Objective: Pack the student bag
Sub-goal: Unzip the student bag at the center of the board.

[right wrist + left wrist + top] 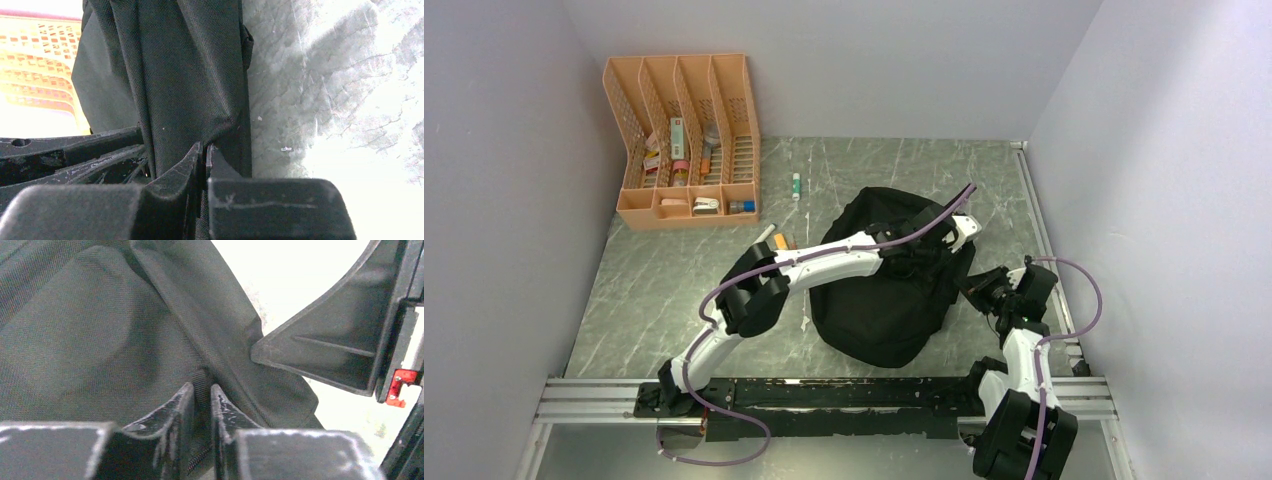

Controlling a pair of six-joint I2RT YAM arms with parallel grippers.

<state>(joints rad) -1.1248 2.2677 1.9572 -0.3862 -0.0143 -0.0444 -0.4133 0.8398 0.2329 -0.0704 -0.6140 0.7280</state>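
- The desk (664, 290) is grey and marbled, with pale walls around its far, left and right edges. My two arms are bolted along its near edge.
- The student bag (874, 310), black, soft and rounded, lies on the desk a little right of the middle, closer to the right edge than the left. It is slumped, and its fabric is bunched up where I have hold of it.
- An orange mesh organiser (686, 218) stands in the far left corner, well apart from the bag. Small supplies sit in its slots, too small to name.
- My left arm (814, 262) reaches from the near left across to the top of the bag.
- My right arm (1024, 350) bends up from the near right to the bag's right side.
- My left claw (202, 405) is narrow, its fingers pinching a raised fold of the bag's fabric with a zipper line running through it.
- My right claw (205, 155) is clamped nearly flat on a hanging edge of the bag's fabric, just above the desk.
- A small green-and-white tube (796, 185) lies on the desk between the organiser and the bag, toward the far edge.
- A couple of small pen-like items (779, 240) lie just left of the bag, beside my left arm.
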